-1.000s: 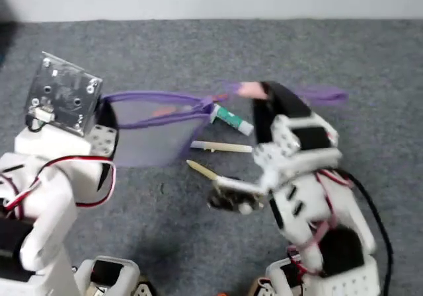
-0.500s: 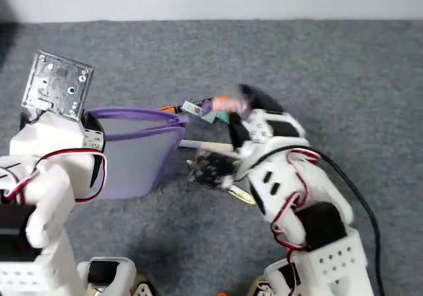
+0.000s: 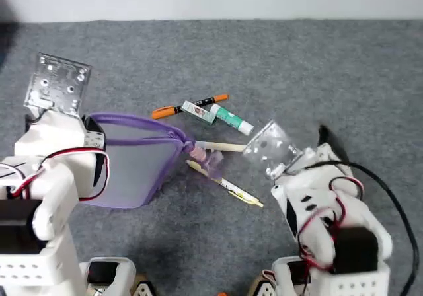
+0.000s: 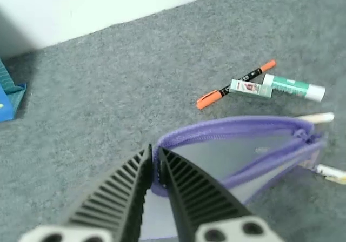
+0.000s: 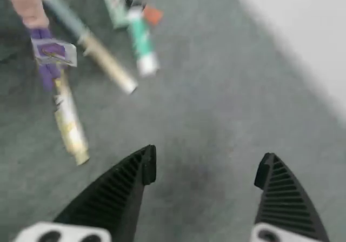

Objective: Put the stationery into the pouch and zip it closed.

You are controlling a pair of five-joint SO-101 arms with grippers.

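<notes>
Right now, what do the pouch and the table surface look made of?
Pouch: likely soft translucent plastic or fine mesh, matte; the grey seems to show through its lilac body. Its rim looks like woven zipper tape, a deeper purple. Table surface: probably felt or low-pile carpet, matte grey; speckled, fuzzy texture, no shine.

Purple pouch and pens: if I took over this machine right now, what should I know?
Left gripper is shut on the purple pouch rim. The right gripper is open over bare carpet, holding nothing.
Orange marker, green glue stick, small white-green box, cream pen and yellow pen all lie on the carpet by the pouch's zipper end.
Done: nothing packed.
Left: load all five, then zip the pouch.
</notes>
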